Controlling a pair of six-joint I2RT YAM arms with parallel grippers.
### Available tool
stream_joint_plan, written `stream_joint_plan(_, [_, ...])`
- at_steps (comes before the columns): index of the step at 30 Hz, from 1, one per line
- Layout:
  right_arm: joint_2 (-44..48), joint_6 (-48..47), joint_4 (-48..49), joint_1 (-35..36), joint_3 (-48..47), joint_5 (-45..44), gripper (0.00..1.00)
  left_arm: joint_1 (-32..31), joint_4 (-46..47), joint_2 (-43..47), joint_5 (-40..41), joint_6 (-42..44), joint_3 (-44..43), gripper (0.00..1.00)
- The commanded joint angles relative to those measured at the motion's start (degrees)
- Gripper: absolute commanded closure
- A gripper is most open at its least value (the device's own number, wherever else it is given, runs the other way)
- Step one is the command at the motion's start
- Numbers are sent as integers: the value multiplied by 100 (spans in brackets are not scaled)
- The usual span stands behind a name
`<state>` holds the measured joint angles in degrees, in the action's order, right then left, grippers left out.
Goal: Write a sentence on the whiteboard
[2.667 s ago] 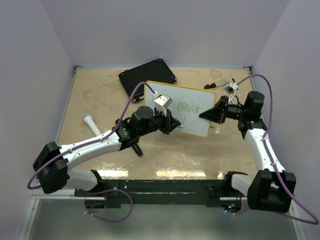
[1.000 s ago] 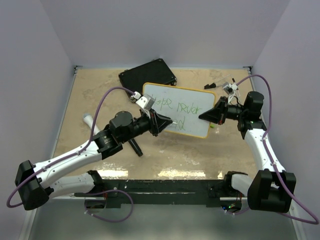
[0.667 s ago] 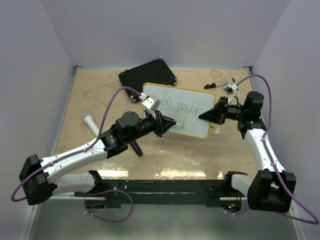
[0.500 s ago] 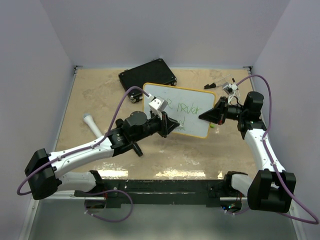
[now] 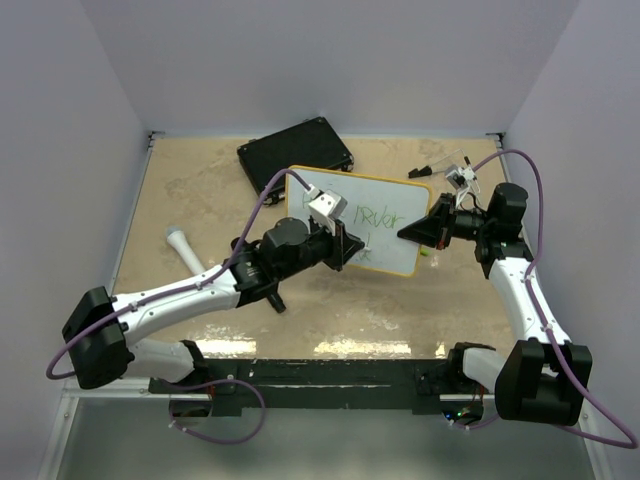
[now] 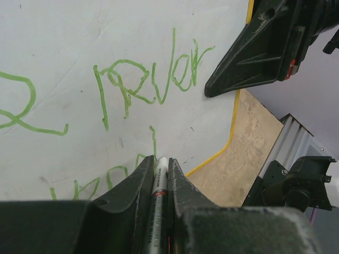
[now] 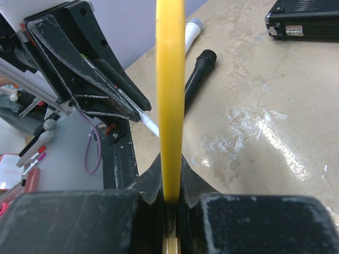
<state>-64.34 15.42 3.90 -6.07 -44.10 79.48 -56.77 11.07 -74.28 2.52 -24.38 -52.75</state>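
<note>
My left claw [image 6: 161, 165] is clamped shut on the marker [image 6: 159, 193], whose tip sits at, or just off, the lower part of the whiteboard [image 6: 69, 37]. My right claw [image 7: 169, 198] is closed on the board's right edge, steadying it mid-table just in front of the black case [image 5: 296, 147]. The sentence [image 6: 151, 84] has one line of green words across the top and a second begun beneath. I judge it part written, with the lower line left to finish.
</note>
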Motion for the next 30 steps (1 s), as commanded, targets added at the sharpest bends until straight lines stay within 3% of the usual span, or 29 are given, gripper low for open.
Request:
stream_joint_plan(1, [229,75,278,-17,-55,305,100,-44,106,-51,91,118,-315,100])
stream_joint_plan(30, [229,84,278,-17,-55,322,100,-27,18,-333,354,285,-710,100])
